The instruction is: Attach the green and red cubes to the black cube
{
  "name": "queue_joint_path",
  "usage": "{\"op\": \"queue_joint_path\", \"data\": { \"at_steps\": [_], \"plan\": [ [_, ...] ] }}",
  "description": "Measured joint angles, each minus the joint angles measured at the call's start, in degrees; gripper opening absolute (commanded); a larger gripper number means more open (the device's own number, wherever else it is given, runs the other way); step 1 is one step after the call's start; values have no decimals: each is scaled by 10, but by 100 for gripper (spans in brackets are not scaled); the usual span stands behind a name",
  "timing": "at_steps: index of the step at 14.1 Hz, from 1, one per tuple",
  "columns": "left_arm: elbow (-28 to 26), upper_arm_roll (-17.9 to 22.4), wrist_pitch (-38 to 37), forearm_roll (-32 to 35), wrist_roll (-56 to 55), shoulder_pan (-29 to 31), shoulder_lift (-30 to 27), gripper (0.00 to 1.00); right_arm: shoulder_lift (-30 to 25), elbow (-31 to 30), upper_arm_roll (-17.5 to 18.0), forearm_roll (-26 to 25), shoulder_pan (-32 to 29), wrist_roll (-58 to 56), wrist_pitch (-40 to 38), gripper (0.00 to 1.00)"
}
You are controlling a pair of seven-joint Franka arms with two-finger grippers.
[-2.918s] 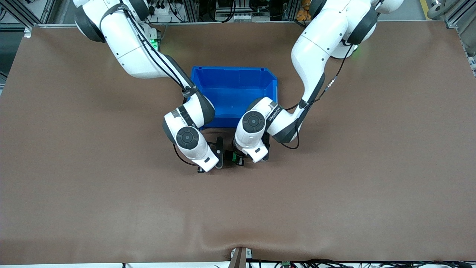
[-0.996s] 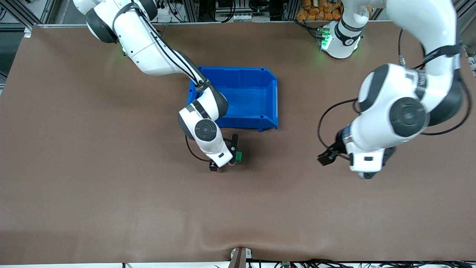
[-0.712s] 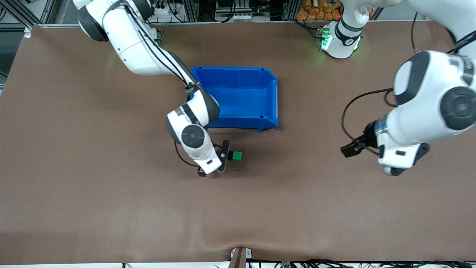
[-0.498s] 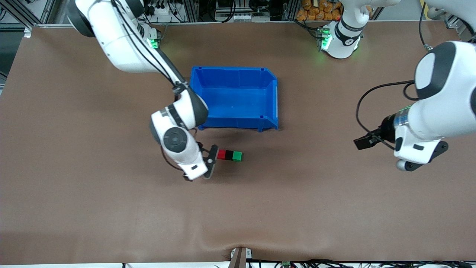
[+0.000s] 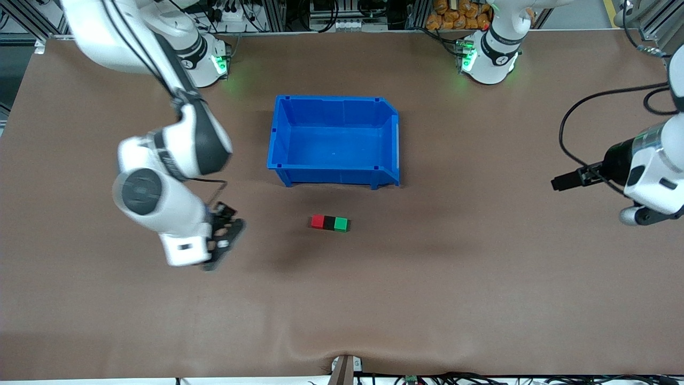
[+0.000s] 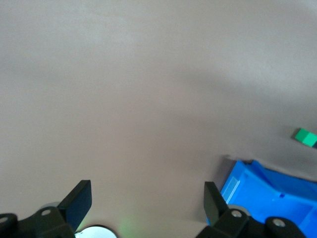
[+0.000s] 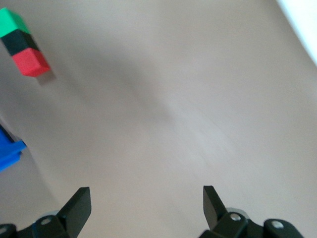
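Brown tabletop (image 5: 427,299) is seen carrying a blue bin (image 5: 334,140) at its middle. Nearer the front camera than the bin, three cubes are seen joined in a row, touching: red cube (image 5: 318,222) toward the right arm's end, black cube (image 5: 329,223) between, green cube (image 5: 341,224) toward the left arm's end. Right gripper (image 5: 222,240) is held over bare tabletop, well apart from the bin, jaws spread, nothing held. Left gripper (image 5: 564,182) is held over the tabletop's left-arm end, jaws spread, nothing held.
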Motion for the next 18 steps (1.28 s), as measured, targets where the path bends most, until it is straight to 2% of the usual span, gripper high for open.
{"op": "queue_joint_path", "data": {
  "at_steps": [4, 7, 10, 12, 14, 18],
  "plan": [
    [-20, -6, -1, 0, 6, -1, -31, 100, -78, 0, -1, 1, -96, 20, -67, 100],
    [-46, -5, -1, 0, 8, -3, -54, 100, -128, 0, -1, 1, -131, 74, -128, 100],
    [-121, 1, 18, 0, 17, -5, -111, 100, -183, -1, -4, 1, -148, 147, -194, 100],
    [-155, 1, 26, 0, 18, -5, -144, 100, -214, -4, -33, 11, -145, 168, -225, 100],
    [-164, 1, 30, 0, 18, -6, -155, 100, -236, -10, -74, 42, -134, 198, -262, 100],
    [-165, 1, 30, 0, 18, -6, -156, 100, -276, -53, -80, 54, -133, 272, -300, 100]
  ]
}}
